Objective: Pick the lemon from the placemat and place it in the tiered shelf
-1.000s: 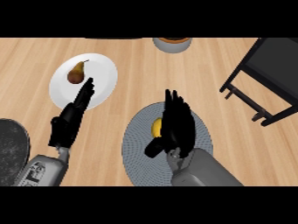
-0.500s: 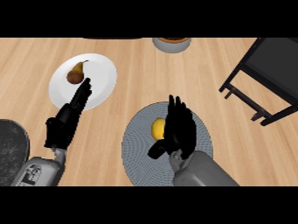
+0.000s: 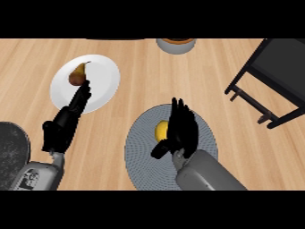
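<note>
**Right hand over the lemon on the placemat**

The fingers of the right hand (image 3: 180, 129) lie straight and close together, pointing away from the robot, with the thumb angled out low on the left side; they clamp on nothing. They hang over the lemon (image 3: 160, 130) and cover its right part, so only its left side shows as a yellow patch beside the palm. I cannot tell whether the hand touches the fruit. The lemon sits on the round grey placemat (image 3: 141, 154), near the mat's middle.

The left hand (image 3: 65, 123) stretches its fingers straight toward the upper right, empty. Its fingertips reach over the near rim of the white plate (image 3: 102, 82), just below the brown pear (image 3: 77, 76) that lies on the plate.

Well to the right of the mat stands the dark tiered shelf (image 3: 280, 78), seen from above, with its frame and feet on the wooden counter (image 3: 201, 76). A bowl (image 3: 176, 45) with an orange-brown inside is cut off at the top edge. A dark round pan (image 3: 3, 154) lies at the lower left. The left forearm carries a small label, too blurred to read.
</note>
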`<action>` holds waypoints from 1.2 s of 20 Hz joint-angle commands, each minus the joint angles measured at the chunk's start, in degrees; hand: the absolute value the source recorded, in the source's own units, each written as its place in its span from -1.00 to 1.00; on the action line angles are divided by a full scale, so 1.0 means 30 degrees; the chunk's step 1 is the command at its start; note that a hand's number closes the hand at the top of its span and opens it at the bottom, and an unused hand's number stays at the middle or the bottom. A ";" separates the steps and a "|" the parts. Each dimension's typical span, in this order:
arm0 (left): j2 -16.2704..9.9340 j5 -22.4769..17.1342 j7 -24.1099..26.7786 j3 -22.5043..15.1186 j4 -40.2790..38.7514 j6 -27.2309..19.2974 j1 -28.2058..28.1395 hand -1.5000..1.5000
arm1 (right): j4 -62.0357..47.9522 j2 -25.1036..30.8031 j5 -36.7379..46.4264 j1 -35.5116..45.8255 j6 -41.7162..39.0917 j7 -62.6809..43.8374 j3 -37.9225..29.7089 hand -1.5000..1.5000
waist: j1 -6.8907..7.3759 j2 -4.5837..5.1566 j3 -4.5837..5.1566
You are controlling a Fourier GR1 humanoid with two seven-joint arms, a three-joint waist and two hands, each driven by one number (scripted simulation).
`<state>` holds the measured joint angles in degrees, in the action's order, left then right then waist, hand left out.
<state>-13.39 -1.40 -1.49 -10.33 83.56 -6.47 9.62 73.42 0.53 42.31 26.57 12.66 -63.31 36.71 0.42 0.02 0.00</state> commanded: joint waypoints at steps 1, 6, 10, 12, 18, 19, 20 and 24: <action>0.0400 0.0061 0.0369 0.0498 -0.1145 0.0409 0.0825 0.00 | -0.0486 -0.0166 -0.0759 0.0867 0.0905 -0.2570 0.0716 -1.00 | -0.0026 0.0014 0.0002; 0.1212 0.0772 0.1437 0.0062 -0.1752 -0.0057 -0.0031 0.00 | -0.1641 -0.0167 -0.1483 0.0965 -0.0048 -0.2458 0.1939 1.00 | 0.0051 0.0022 0.0005; 0.1275 0.1140 -0.0739 -0.0080 0.0763 0.0034 -0.0129 0.00 | -0.2138 -0.0167 -0.0225 0.0454 0.0540 -0.1009 0.2087 1.00 | 0.0004 -0.0020 -0.0003; 0.0673 0.1130 0.0706 0.0624 0.0223 0.0425 -0.0816 0.00 | -0.1623 -0.0166 0.0082 0.1016 -0.0180 -0.1724 0.1709 1.00 | 0.0005 -0.0019 0.0001; 0.0635 0.0775 0.0262 0.1469 -0.0820 0.0603 0.0395 0.00 | 0.3417 0.3689 -0.0682 -0.3201 -0.1928 0.4727 0.3286 1.00 | -0.0598 -0.0135 -0.0004; 0.1367 0.1052 -0.0024 0.0808 -0.0527 0.0131 0.0161 0.00 | 0.3807 0.4443 -0.1378 -0.2972 -0.2723 0.6740 0.3910 1.00 | -0.0642 -0.0190 -0.0025; 0.0832 0.1085 0.0327 0.1061 -0.0712 0.0385 0.0108 0.00 | 0.4104 0.5427 -0.1479 -0.3263 -0.2969 0.8432 0.4699 1.00 | -0.0733 -0.0202 -0.0044; 0.0833 0.0909 0.0301 0.1340 -0.0845 0.0242 -0.0291 0.00 | 0.7030 0.8354 -0.1815 -0.4566 -0.3690 1.2590 0.6951 1.00 | -0.1053 -0.0349 -0.0045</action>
<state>-10.62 1.44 -0.79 -7.04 81.43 -5.33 9.70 87.49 17.12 39.37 17.84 4.80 -36.46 51.85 -1.51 -1.14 -0.02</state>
